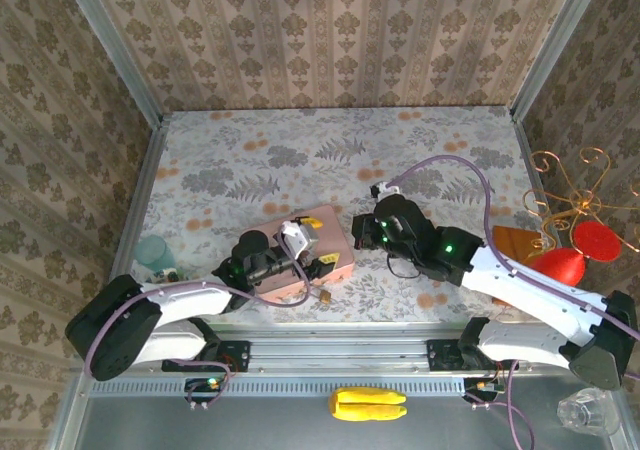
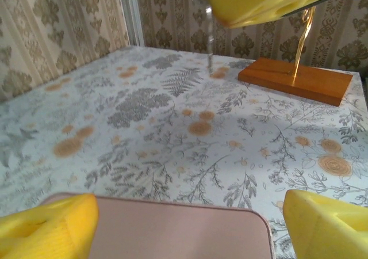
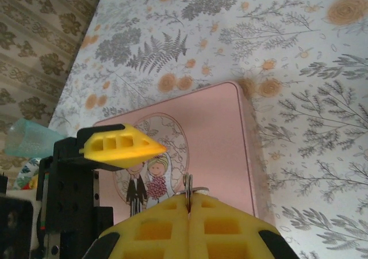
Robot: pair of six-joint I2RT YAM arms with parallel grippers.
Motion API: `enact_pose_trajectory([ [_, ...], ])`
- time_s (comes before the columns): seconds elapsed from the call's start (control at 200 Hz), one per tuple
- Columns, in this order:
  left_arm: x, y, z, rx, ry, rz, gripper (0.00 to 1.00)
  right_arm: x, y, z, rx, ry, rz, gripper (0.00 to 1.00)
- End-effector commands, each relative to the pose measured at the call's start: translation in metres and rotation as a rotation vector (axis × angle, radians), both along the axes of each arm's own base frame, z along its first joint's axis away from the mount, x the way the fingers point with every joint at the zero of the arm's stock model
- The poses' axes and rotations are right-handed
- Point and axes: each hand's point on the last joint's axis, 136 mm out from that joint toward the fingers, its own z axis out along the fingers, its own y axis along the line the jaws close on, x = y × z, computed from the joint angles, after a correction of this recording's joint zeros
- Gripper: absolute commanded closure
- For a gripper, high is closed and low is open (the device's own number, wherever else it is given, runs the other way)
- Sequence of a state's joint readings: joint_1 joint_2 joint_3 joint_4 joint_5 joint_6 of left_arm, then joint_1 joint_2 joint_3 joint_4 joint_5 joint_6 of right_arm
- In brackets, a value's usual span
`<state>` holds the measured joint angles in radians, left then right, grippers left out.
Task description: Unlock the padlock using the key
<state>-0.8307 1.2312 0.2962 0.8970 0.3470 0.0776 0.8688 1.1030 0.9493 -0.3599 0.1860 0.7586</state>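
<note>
A pink rectangular tin (image 1: 337,236) lies flat on the counter (image 1: 300,160) in the lower middle of the overhead frame; its lid bears a cartoon couple (image 3: 146,181) inside an oval; the counter's cloth is pale with grey ferns and orange blooms; patterned beige wallpaper (image 1: 330,30) lines the walls around it; a pale teal cup (image 1: 155,253) stands at the left edge of the frame; at the right edge a wooden base (image 1: 515,242) carries a curling gold wire stand (image 1: 565,195), with two red ornaments (image 1: 597,240) beside it; along the bottom, a yellow object (image 1: 368,404) lies at centre and a clear glass (image 1: 590,412) sits in the lower right corner.
</note>
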Motion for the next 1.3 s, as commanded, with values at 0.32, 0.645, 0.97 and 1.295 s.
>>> enact_pose_trajectory([
  [0.32, 0.006, -0.014, 0.042, -0.110, -0.193, -0.123, 0.46, -0.003, 0.036, 0.016, 0.193, 0.001, 0.104, 1.00],
  [0.645, 0.006, -0.017, 0.053, -0.195, -0.174, -0.131, 0.60, -0.002, 0.049, 0.011, 0.229, 0.023, 0.130, 1.00],
  [0.97, 0.008, -0.015, 0.054, -0.213, -0.140, -0.128, 0.78, 0.000, 0.041, 0.005, 0.212, 0.020, 0.092, 1.00],
  [1.295, 0.006, -0.010, 0.058, -0.220, -0.149, -0.138, 0.98, 0.002, 0.037, 0.001, 0.211, 0.024, 0.065, 1.00],
])
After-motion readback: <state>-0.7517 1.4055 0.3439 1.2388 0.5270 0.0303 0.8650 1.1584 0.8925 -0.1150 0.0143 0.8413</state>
